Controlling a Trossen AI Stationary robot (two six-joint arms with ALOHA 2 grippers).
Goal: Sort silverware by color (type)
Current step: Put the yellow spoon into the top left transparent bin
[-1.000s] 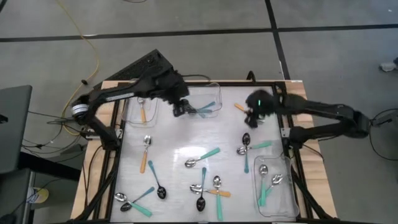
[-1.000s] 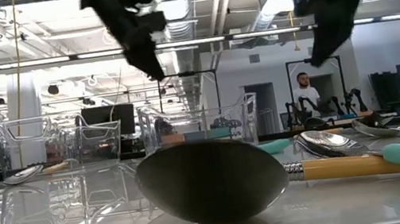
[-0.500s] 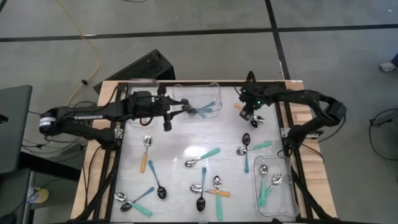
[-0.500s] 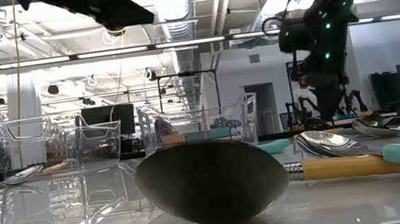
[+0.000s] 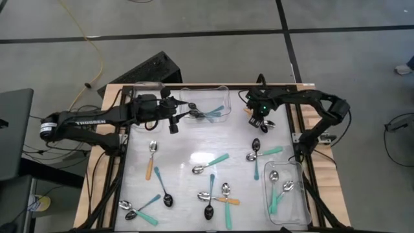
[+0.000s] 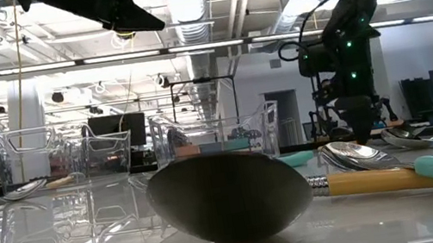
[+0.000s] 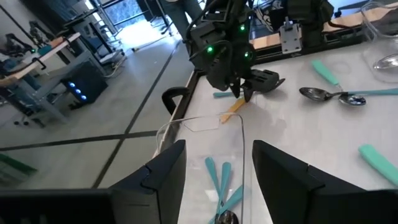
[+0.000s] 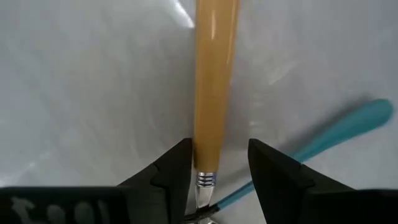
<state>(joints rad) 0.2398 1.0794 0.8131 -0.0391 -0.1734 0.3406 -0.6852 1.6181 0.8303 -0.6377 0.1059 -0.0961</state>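
Note:
Spoons with teal, blue or orange handles lie scattered on the white table (image 5: 187, 145). My right gripper (image 5: 258, 119) (image 8: 219, 150) is down at the far right, open. It points down over an orange-handled spoon (image 5: 250, 111) (image 8: 211, 74) that lies flat, one finger on each side of the handle where it meets the metal neck. A blue-handled spoon (image 8: 348, 127) lies beside it. My left gripper (image 5: 173, 124) (image 7: 217, 158) hangs open and empty above the table. It is just left of the far middle bin (image 5: 223, 90), which holds blue-handled spoons (image 7: 221, 180). My right gripper comes at the orange handle's neck end (image 8: 207, 158) from above, its fingers (image 8: 180, 162) lying across the handle, which rests flat on the table. Whether the fingers touch the handle, I cannot tell.
A far-left bin (image 5: 132, 116) holds an orange-handled spoon (image 5: 148, 115). A near-right bin (image 5: 299, 217) holds spoons with teal handles. More spoons lie near the middle (image 5: 210, 165) and along the near edge (image 5: 217, 200). A big spoon bowl (image 6: 228, 194) fills the low view's foreground.
My right gripper has come down from above onto the orange-handled spoon at the far right and now straddles its handle. My left gripper has drawn back from over the far middle bin toward the table's left, risen, and tipped toward level.

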